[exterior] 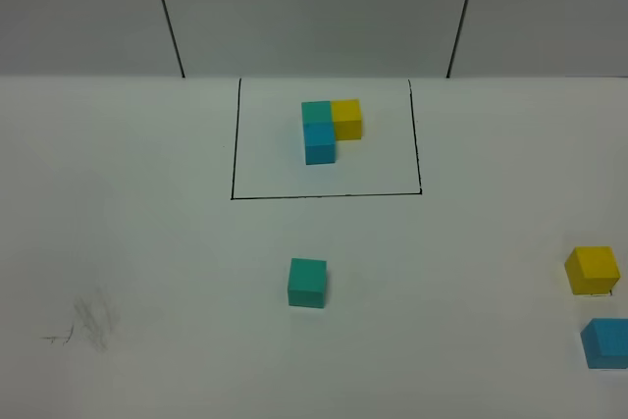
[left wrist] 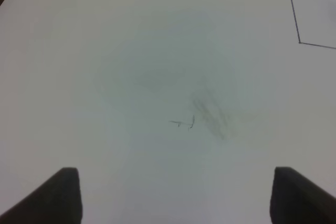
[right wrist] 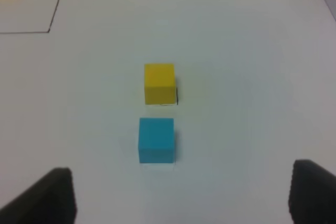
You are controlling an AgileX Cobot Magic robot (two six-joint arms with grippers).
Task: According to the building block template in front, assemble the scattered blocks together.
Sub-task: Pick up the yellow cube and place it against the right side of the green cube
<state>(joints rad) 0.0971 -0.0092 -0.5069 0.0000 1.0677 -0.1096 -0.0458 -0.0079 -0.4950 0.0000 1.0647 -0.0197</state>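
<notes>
One white table (exterior: 147, 242) took up most of the exterior high view. A black drawn rectangle (exterior: 324, 195) sat in the upper centre of that frame, its far side not discernible against the table edge.

Within it stood the building block template (exterior: 329, 128), an L of three touching cubes: teal-green (exterior: 316, 112) at the corner, yellow (exterior: 346, 118) against its right side, sky-blue (exterior: 320, 142) directly below the teal one in frame.

The scattered blocks lay outside the outline, none touching another. The teal-green block (exterior: 307, 283) stood alone at lower centre, below the rectangle and well apart from the rest. The yellow block (exterior: 593, 270) sat at the right edge of the frame. The sky-blue block (exterior: 606, 342) sat just below it at lower right, partly cut by the frame edge. The right wrist view confirmed a narrow gap between the yellow block (right wrist: 159, 83) and the sky-blue block (right wrist: 156, 140).

Left gripper (left wrist: 177, 195): fingers spread wide, nothing between them, above bare table near a faint pencil smudge (left wrist: 210, 116), which appeared at lower left in the exterior view.

Right gripper (right wrist: 181, 195): fingers likewise spread wide and holding nothing, with the sky-blue block nearest to it and the yellow one beyond
</notes>
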